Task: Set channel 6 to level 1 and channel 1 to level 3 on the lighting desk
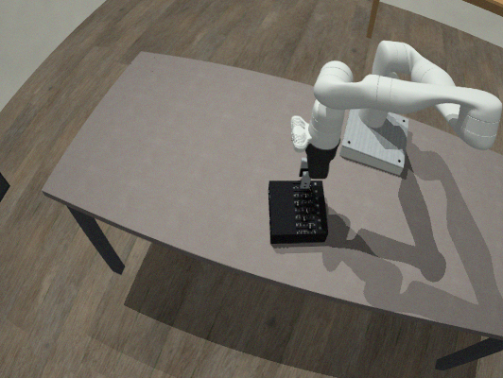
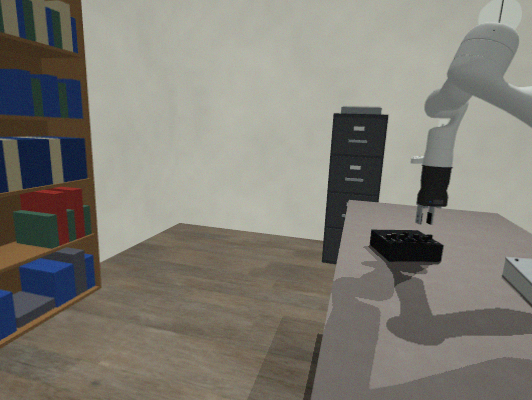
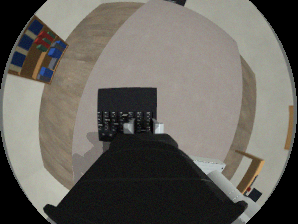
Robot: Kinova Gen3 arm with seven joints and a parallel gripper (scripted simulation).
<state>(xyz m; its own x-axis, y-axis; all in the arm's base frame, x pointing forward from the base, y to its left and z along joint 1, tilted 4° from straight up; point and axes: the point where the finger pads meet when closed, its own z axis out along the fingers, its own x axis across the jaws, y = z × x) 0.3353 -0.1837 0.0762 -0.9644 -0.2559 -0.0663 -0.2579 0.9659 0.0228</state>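
The black lighting desk (image 1: 297,212) stands flat on the grey table, with its row of several faders along the side nearer the arm's base. It also shows in the exterior view (image 2: 406,244) and in the wrist view (image 3: 127,113). My gripper (image 1: 305,182) points straight down, a little above the far end of the desk, over the end fader. In the exterior view my gripper (image 2: 424,216) hangs clear above the desk top. Its fingers stand apart and hold nothing. The fader cap lines are too small to read.
The arm's light grey base plate (image 1: 374,140) sits on the table behind the desk. A dark filing cabinet (image 2: 356,186) stands beyond the table's far end. A bookshelf (image 2: 37,165) stands at the left wall.
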